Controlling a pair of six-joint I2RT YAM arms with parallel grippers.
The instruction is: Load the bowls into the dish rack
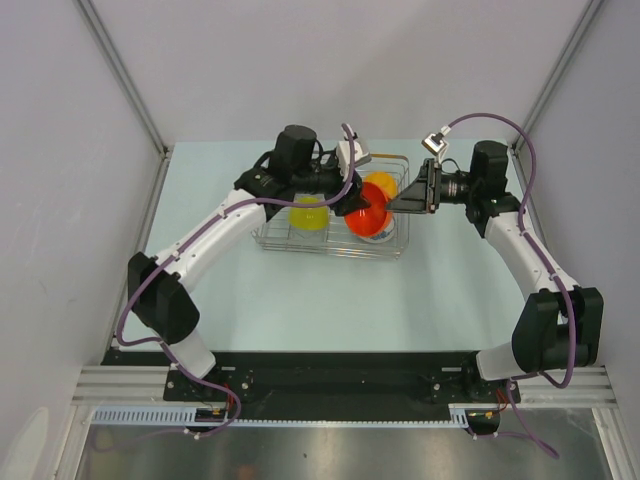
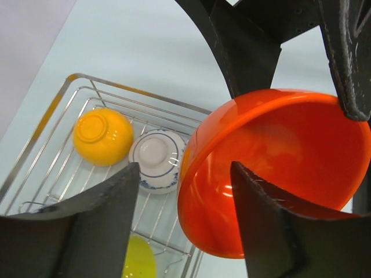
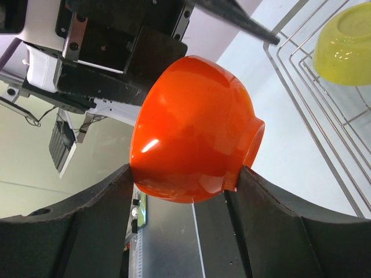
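Observation:
A glossy red bowl (image 1: pixel 365 220) hangs on its side over the right half of the silver wire dish rack (image 1: pixel 272 240). My right gripper (image 3: pixel 184 174) is shut on it, one finger on the rim and the other on the foot of the red bowl (image 3: pixel 191 127). My left gripper (image 2: pixel 184 168) is open. The wall of the red bowl (image 2: pixel 272 156) stands between its fingers without being pinched. In the rack lie an orange bowl (image 2: pixel 103 137), a white bowl with blue pattern (image 2: pixel 156 159) and a lime-yellow bowl (image 2: pixel 139 260), all upside down.
Both arms meet over the rack near the table's far side. The rack lies well below the held bowl. The lime-yellow bowl (image 1: pixel 307 215) sits in the rack's left half, the orange bowl (image 1: pixel 380 185) at its far right.

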